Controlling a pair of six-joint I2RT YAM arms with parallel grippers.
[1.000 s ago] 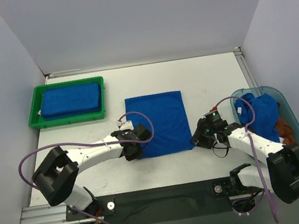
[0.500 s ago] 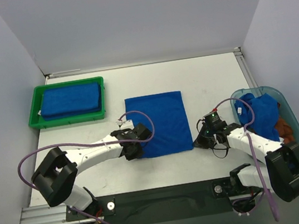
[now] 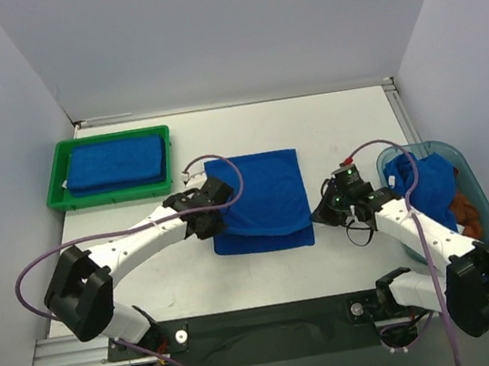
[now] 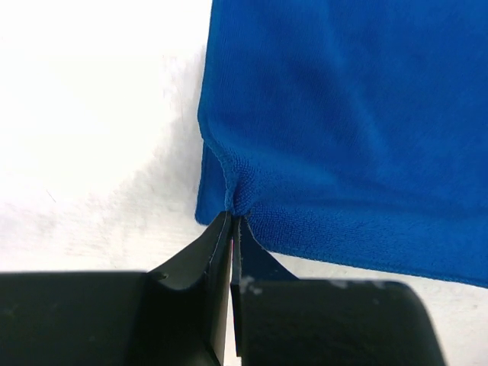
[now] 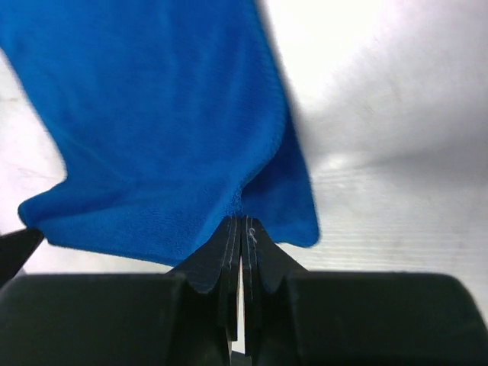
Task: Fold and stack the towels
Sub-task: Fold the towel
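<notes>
A royal blue towel [image 3: 264,189] lies flat mid-table, its near edge raised and drawn back over itself. My left gripper [image 3: 216,210] is shut on the towel's near left corner [image 4: 236,200], the jaws pinching the hem. On the other side, my right gripper [image 3: 317,215] is shut on the near right corner [image 5: 242,202], and the cloth [image 5: 152,114] hangs away from its tips. One folded blue towel [image 3: 117,162] rests in the green tray [image 3: 55,179]. A crumpled blue towel [image 3: 424,184] and a rust-brown towel [image 3: 468,209] sit in the teal bin [image 3: 471,169].
The green tray stands at the far left, near the left wall. The teal bin is against the right wall beside the right arm. Purple cables loop over both arms. Bare white tabletop [image 3: 338,128] runs behind the towel.
The right gripper has shut on the near right corner. Both grippers have lifted the towel's near edge and carried it away from the bases, over the rest of the cloth.
</notes>
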